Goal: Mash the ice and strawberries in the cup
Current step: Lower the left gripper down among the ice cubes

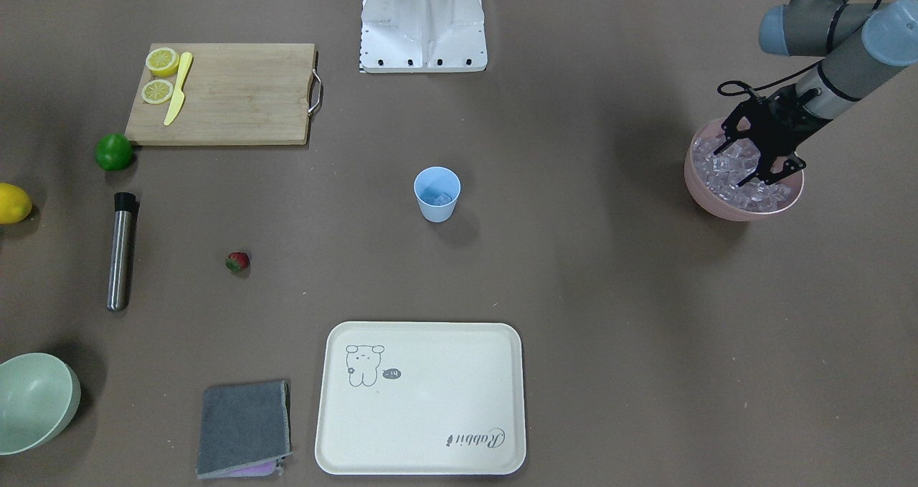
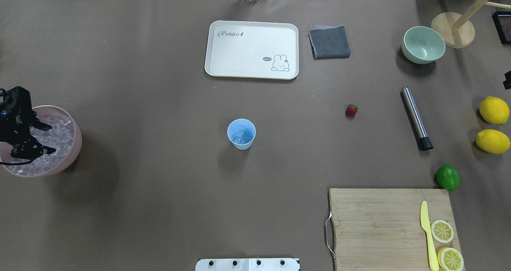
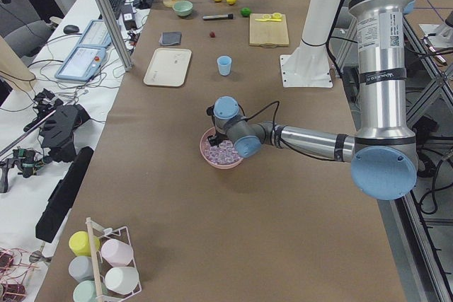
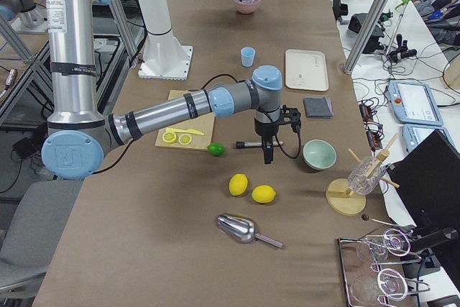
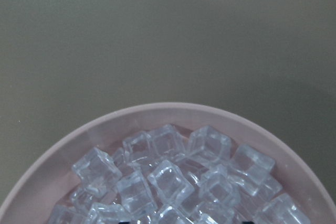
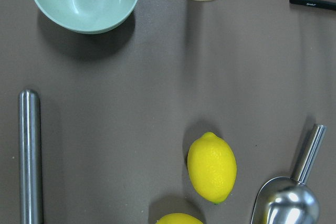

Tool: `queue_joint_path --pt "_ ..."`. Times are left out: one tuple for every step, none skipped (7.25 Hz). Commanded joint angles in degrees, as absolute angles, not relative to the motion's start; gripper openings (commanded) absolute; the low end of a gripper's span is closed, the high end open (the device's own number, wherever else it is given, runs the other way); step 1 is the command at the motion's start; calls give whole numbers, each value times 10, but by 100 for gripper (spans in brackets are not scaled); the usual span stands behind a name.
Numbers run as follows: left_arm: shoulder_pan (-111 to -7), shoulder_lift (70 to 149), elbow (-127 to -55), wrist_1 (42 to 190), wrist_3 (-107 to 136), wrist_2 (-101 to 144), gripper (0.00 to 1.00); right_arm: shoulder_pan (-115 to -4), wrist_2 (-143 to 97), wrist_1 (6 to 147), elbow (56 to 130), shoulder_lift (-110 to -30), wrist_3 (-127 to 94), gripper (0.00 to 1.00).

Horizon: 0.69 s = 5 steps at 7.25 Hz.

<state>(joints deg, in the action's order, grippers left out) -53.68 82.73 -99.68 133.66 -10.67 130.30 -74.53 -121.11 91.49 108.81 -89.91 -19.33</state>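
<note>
Left gripper (image 1: 742, 166) jaws spread over ice (image 1: 717, 178) | ice clear, glossy cubes | cup (image 1: 437, 194) light-blue, upright

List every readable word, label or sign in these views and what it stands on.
"Rabbit": script on the cream tray.
"hi~": speech bubble beside the tray's rabbit drawing, barely legible.
Left arm's sticker: too small to read.

Upright light-blue cup (image 2: 241, 133), clear ice (image 2: 240, 139) inside; small red strawberry (image 2: 351, 110) well apart.
</note>
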Motion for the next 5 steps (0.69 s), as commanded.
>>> queue_joint_path --pt "-534 825 -997 1340 -106 1302 53 -745 -1211 915 1088 -898 -193 100" --pt "-534 824 -996 1340 -106 1302 47 -745 -1211 915 1088 -897 -193 100" --pt "-534 824 -996 1340 -105 1302 45 -745 -1211 915 1088 -897 -193 100" --pt "-534 824 -996 1340 -105 1302 38 -744 -1211 915 1088 -896 -193 100" --pt "-535 824 -996 1340 -102 1303 27 -744 -1211 915 1086 -892 -193 100"
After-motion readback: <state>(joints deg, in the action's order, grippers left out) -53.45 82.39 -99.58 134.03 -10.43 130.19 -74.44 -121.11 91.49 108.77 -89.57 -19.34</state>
